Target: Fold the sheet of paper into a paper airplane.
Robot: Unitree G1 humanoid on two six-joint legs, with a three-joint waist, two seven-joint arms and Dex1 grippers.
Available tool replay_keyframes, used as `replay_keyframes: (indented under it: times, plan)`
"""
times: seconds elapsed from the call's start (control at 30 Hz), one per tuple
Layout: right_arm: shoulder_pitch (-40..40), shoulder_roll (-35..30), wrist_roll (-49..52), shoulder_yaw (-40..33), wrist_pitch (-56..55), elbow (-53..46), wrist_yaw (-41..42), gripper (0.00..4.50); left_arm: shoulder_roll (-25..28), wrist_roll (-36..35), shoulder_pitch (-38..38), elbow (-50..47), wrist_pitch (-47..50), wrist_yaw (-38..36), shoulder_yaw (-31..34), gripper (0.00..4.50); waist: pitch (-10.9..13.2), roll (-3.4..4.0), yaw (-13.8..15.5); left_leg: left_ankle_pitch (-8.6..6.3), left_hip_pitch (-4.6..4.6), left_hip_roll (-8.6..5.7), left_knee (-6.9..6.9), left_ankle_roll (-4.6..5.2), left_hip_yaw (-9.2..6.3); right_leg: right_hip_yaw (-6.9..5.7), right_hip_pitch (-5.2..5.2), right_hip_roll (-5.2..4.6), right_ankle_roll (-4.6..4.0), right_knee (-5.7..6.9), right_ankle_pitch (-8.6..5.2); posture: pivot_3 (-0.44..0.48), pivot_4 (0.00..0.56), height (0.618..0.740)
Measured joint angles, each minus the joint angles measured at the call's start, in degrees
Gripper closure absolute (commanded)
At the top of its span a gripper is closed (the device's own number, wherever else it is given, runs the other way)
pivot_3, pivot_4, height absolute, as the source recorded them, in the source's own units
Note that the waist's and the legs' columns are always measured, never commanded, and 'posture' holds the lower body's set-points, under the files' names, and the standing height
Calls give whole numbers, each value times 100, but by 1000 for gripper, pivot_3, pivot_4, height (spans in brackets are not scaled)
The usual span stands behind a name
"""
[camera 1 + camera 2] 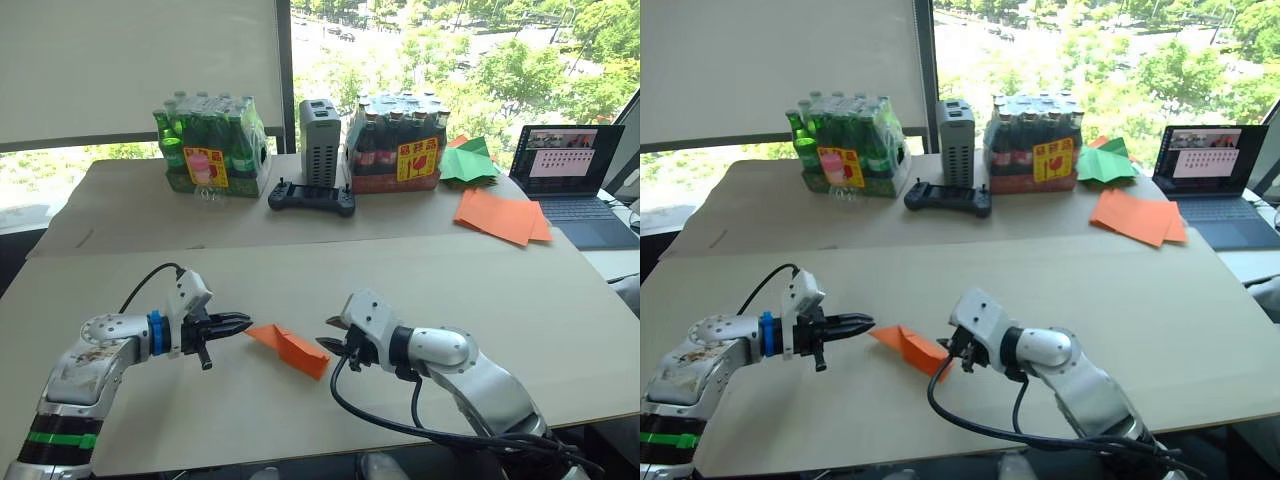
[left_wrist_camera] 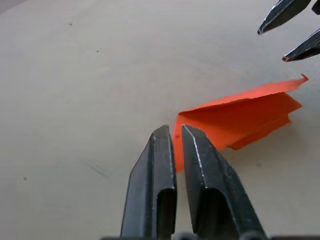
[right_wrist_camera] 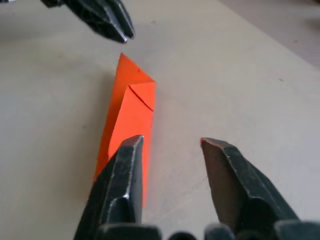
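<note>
bright orange paper airplane [image 1: 290, 347]; beige table [image 1: 500, 290]; black hands.

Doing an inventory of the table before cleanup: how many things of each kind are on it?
Paper airplane: 1
Pile of orange sheets: 1
Green paper: 1
Bottle packs, green and dark: 2
Black controller: 1
Grey box: 1
Laptop: 1
Total: 8

An office or test room, probably several floors up: a wide window [image 1: 450, 50] looks down on treetops, part-covered by a roller blind [image 1: 140, 65]. An open laptop [image 1: 572, 175], a game controller [image 1: 311, 197] and shrink-wrapped bottle packs [image 1: 210, 145] sit on the pale worktop [image 1: 560, 300].
</note>
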Motion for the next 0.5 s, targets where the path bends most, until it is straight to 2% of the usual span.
replay_keyframes:
  times: [0.03, 0.1, 0.27, 0.5]
  plan:
    - [63, 7, 208, -124, 89, -138, 56, 886, 41, -91, 106, -116, 102, 42, 68, 2312, 1, -1, 9, 0, 0, 1, 0, 0, 0, -1, 1, 1, -3, -1, 2, 0, 150, 723]
    - [155, -17, 539, -237, 186, -310, 181, 284, 124, -158, 253, -245, 164, 104, 180, 1670, 4, 0, 28, 0, 3, 0, 1, 0, 2, -2, 7, 1, -4, -3, 2, 0, 150, 723]
    - [292, -10, 1421, -385, 431, -286, 534, 272, 200, -447, 348, -530, 347, 149, 253, 13, 15, -6, 22, 4, 23, 6, 8, -5, 14, -3, 25, 6, 1, -2, 5, 0, 150, 723]
    - [86, 6, 1603, 107, 433, 495, 752, 272, 254, -545, 443, -697, 356, 178, 190, 13, 16, -5, -20, 4, 37, 14, 1, -5, 19, -2, 32, 13, -12, -1, 12, 0, 150, 723]
